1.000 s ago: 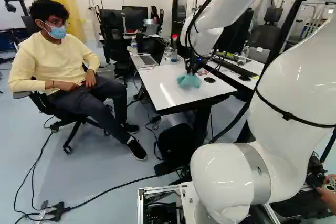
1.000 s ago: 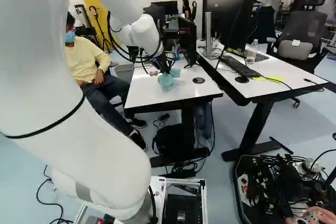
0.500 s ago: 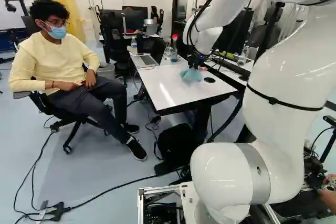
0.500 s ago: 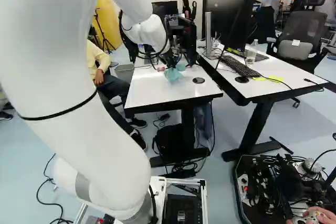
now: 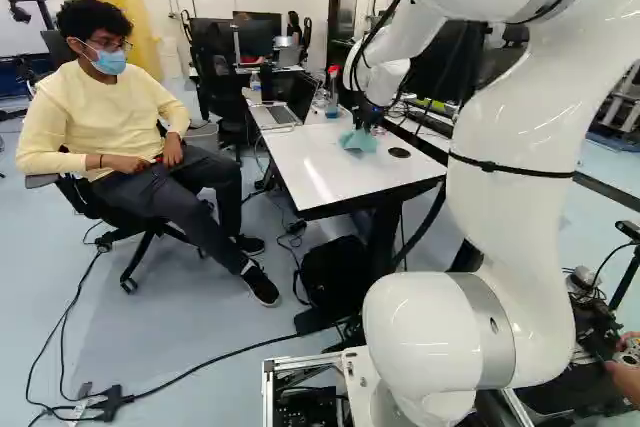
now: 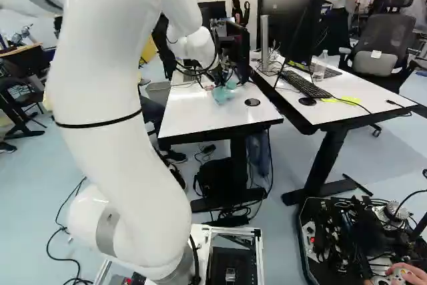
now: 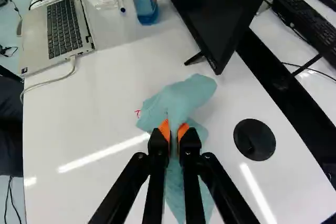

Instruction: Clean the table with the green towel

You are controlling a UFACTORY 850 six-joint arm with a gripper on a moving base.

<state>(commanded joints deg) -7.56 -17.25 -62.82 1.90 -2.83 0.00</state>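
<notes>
Towel [image 7: 181, 93] & gripper [image 7: 174, 132] are sitting farther up table [image 7: 105, 98] vs. earlier, orange pads pinching towel btwn them, so wiping's needing light, even pressure & clearance from monitor [image 7: 215, 9].

Towel [image 7: 181, 98] resting on table [image 7: 105, 103] between laptop [image 7: 63, 30] and disc [image 7: 254, 140] — bottle [image 7: 145, 3] standing near laptop, keyboard [image 6: 305, 83] lying on next table [image 6: 333, 113].

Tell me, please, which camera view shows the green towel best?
The wrist view: it shows the green towel largest, with both fingers pinching its middle. The left and right base views show it only as a small bundle on the table, under the far end of the arm.
</notes>
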